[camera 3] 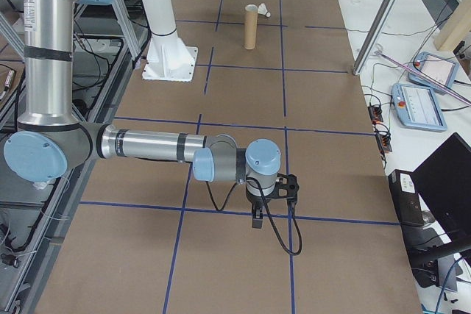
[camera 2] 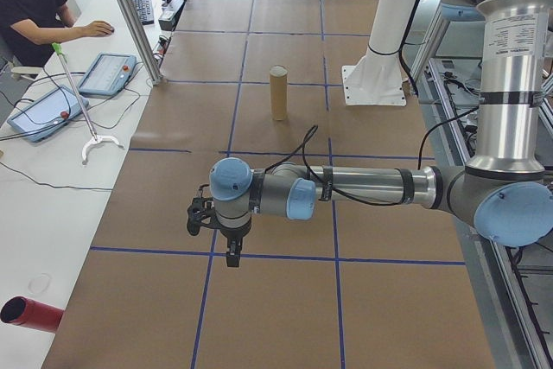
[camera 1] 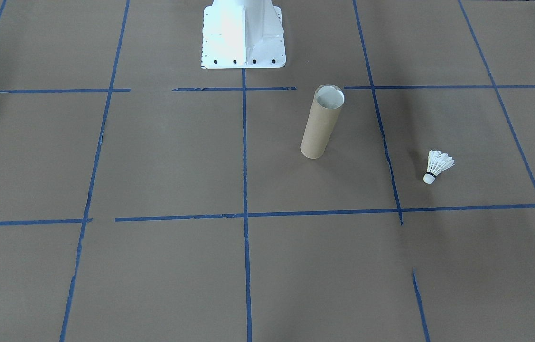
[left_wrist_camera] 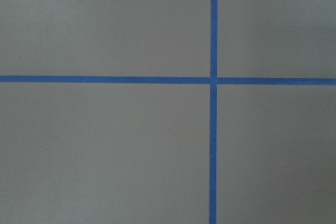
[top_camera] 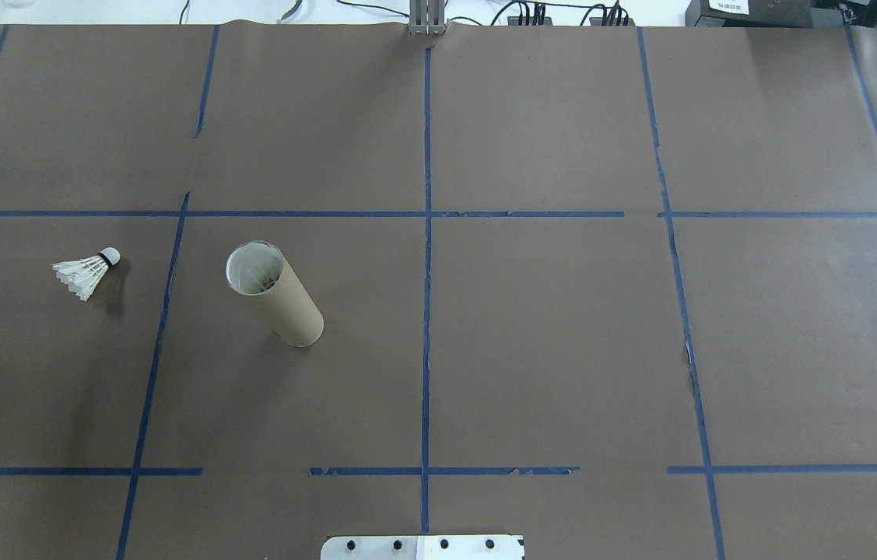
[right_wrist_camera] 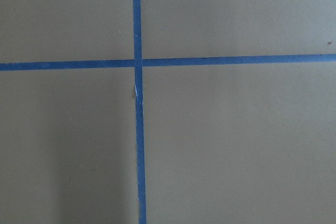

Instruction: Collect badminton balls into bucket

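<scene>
A white feather shuttlecock lies on its side on the brown paper, on the robot's left half of the table. The bucket, a brown cardboard tube, stands upright a short way from it, its whitish inside open at the top. My left gripper hangs over the table's left end, far from both. My right gripper hangs over the right end. Both show only in the side views, so I cannot tell whether they are open or shut.
The white robot base stands behind the tube. Blue tape lines grid the paper. A person sits at a side bench with tablets; a red cylinder lies there too.
</scene>
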